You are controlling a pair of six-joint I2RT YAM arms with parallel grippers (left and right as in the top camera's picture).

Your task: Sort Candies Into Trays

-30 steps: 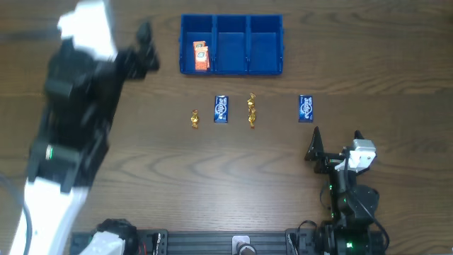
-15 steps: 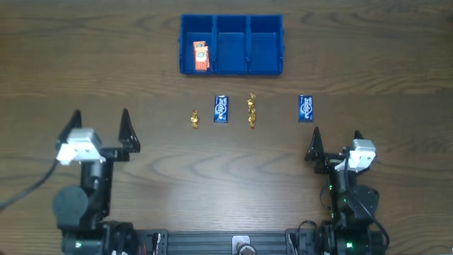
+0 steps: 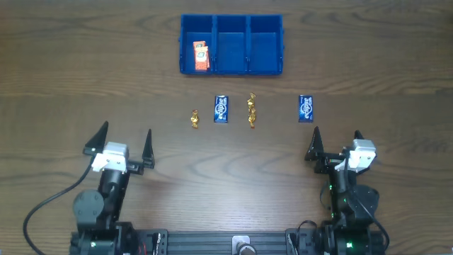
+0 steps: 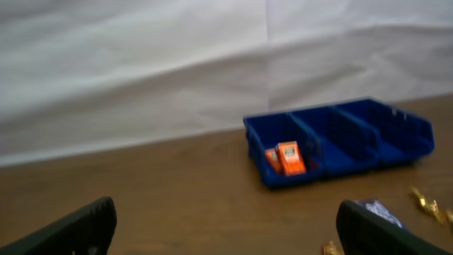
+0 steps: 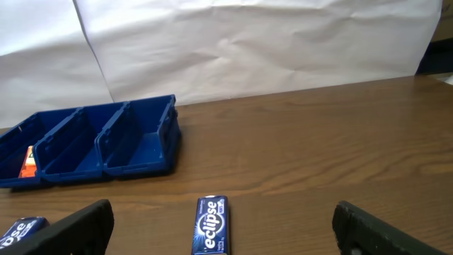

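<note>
Left gripper (image 3: 126,136) is held well above the near left part of the table (image 3: 226,177), jaws spread wide and holding nothing. A second ago its arm was raised high at the far left. Half a second ago it was already down near its base, and since then it has been shifting toward the centre.

Right gripper (image 3: 337,134) is resting at the near right, also parted and empty, in the same position as in both earlier frames.

Blue tray (image 3: 231,70) is standing at the far centre, with orange packs (image 3: 202,55) lying in its left compartment.

On the table between tray and arms, a row is lying untouched and unmoved:
- single gold candy (image 3: 195,118)
- left blue pack (image 3: 221,108), just beside it
- pair of gold candies (image 3: 251,111)
- right blue pack (image 3: 306,108), well apart from the pair and directly ahead of the right gripper
</note>
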